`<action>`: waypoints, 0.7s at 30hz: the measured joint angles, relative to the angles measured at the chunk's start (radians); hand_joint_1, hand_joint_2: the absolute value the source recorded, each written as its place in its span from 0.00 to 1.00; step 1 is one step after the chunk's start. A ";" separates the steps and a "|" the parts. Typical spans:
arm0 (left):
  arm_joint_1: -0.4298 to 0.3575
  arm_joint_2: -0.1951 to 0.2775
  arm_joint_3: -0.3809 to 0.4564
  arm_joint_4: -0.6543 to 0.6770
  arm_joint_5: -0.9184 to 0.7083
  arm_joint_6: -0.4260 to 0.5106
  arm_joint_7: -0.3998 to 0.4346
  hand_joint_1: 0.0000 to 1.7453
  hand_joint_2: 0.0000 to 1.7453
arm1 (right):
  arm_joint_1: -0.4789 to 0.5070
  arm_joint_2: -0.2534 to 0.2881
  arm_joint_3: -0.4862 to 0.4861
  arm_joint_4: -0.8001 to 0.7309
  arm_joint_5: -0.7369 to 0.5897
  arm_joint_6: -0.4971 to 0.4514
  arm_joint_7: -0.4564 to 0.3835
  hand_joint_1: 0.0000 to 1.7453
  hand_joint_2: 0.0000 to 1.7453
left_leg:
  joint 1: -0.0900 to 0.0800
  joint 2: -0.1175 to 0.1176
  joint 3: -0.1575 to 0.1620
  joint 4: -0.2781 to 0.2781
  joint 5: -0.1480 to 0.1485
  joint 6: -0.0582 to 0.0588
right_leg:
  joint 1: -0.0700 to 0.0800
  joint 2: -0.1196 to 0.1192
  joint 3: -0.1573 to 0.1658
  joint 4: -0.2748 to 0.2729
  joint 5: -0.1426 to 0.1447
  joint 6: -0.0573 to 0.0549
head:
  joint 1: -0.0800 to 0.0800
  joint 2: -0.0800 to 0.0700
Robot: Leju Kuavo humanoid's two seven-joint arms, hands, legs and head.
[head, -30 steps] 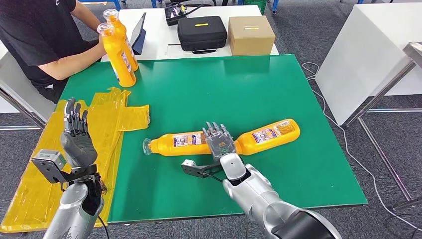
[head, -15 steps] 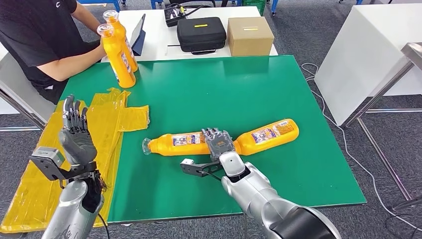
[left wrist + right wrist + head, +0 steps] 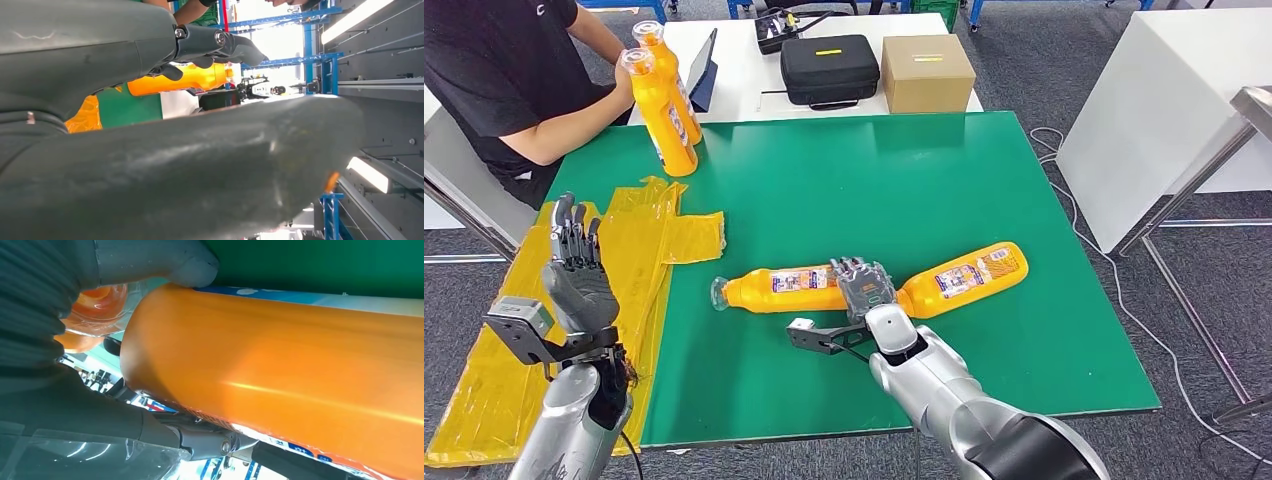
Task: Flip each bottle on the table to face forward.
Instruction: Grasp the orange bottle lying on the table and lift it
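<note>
Two orange bottles lie end to end on the green table [image 3: 874, 170]. The left bottle [image 3: 779, 288] points its clear cap to the left. The right bottle [image 3: 969, 277] lies slanted, its label up. My right hand [image 3: 864, 285] sits where the two meet and grips the left bottle at its base end, the thumb [image 3: 150, 260] on one side and the fingers [image 3: 200, 440] on the other. My left hand [image 3: 576, 270] is raised upright at the table's left edge, fingers [image 3: 215, 42] stretched out, holding nothing.
Two more orange bottles [image 3: 664, 115] stand upright at the back left, beside a seated person [image 3: 494, 70] whose hand touches one. A yellow plastic sheet [image 3: 639, 235] drapes over the left edge. A black case [image 3: 829, 65] and a cardboard box [image 3: 927, 68] sit on a white table behind.
The right bottle has swung slightly, its far end moving nearer to me, and its label has shifted. My left hand stays raised.
</note>
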State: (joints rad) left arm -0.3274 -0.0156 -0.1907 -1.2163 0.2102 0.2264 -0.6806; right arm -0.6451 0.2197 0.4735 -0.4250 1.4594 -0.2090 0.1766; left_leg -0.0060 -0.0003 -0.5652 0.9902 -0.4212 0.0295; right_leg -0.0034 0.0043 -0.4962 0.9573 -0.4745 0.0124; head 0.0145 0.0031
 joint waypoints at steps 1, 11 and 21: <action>0.000 0.000 0.000 0.000 0.000 -0.001 0.000 0.00 0.00 | 0.000 0.000 0.000 0.000 0.000 0.000 0.000 1.00 1.00 | 0.000 0.000 0.000 0.000 0.000 0.000 | 0.000 0.000 0.000 0.000 0.000 0.000 | 0.000 0.000; 0.001 0.000 0.001 0.000 0.008 -0.004 0.000 0.00 0.00 | 0.010 -0.001 -0.023 -0.008 -0.057 -0.084 -0.032 1.00 1.00 | 0.000 -0.001 -0.001 0.000 0.000 0.000 | 0.000 0.000 0.000 0.000 0.000 0.000 | 0.000 0.000; 0.080 -0.032 0.025 -0.025 0.097 -0.068 0.022 0.00 1.00 | 0.213 -0.037 -0.098 -0.532 -0.272 -0.274 -0.187 1.00 1.00 | 0.000 -0.003 -0.010 0.000 0.000 0.000 | 0.000 -0.001 -0.009 0.000 0.000 0.000 | 0.000 0.000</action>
State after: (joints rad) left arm -0.2476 -0.0479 -0.1661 -1.2413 0.3069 0.1585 -0.6591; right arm -0.4326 0.1832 0.3759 -0.9567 1.1870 -0.4827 -0.0103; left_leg -0.0063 -0.0032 -0.5753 0.9906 -0.4214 0.0296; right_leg -0.0037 0.0032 -0.5053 0.9574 -0.4744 0.0129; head 0.0145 0.0031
